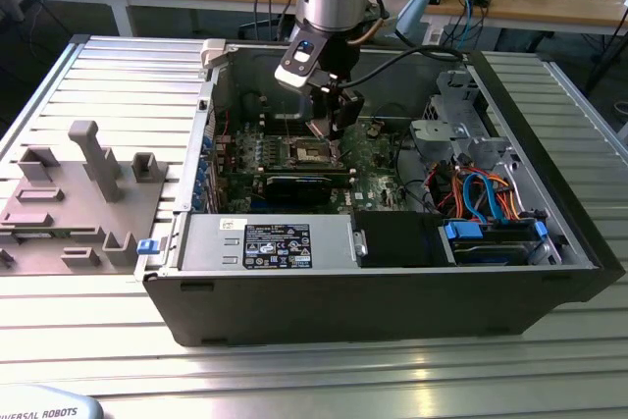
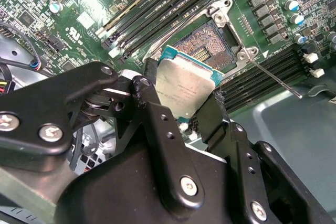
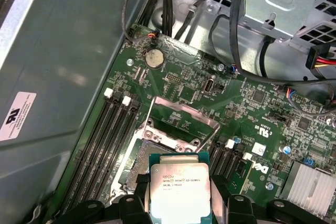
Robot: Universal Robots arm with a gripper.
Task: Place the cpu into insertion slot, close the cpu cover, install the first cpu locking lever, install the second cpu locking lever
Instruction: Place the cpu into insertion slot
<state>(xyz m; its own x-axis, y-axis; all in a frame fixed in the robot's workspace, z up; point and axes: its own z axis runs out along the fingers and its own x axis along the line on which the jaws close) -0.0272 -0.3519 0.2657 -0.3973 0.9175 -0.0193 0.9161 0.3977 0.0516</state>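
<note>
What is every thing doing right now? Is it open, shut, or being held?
cpu: held above the board, near the slot, not in it yet.
end effector: shut on the cpu.
insertion slot: uncovered and empty, pins showing.
cpu cover: flipped up, open.
locking lever: unhooked, sticking out from the slot.
computer case: side open.

1. In the exterior view I see bright, even room light from overhead. The ribbed bench throws back pale streaks along its near edge.
2. The inside of the computer case is dimmer, with soft shadow over the board.
3. In the first wrist view the cpu glares almost white.
4. In the second wrist view its top shows a gentler sheen, and the black claw stays dark, with thin highlights on its edges.
</note>
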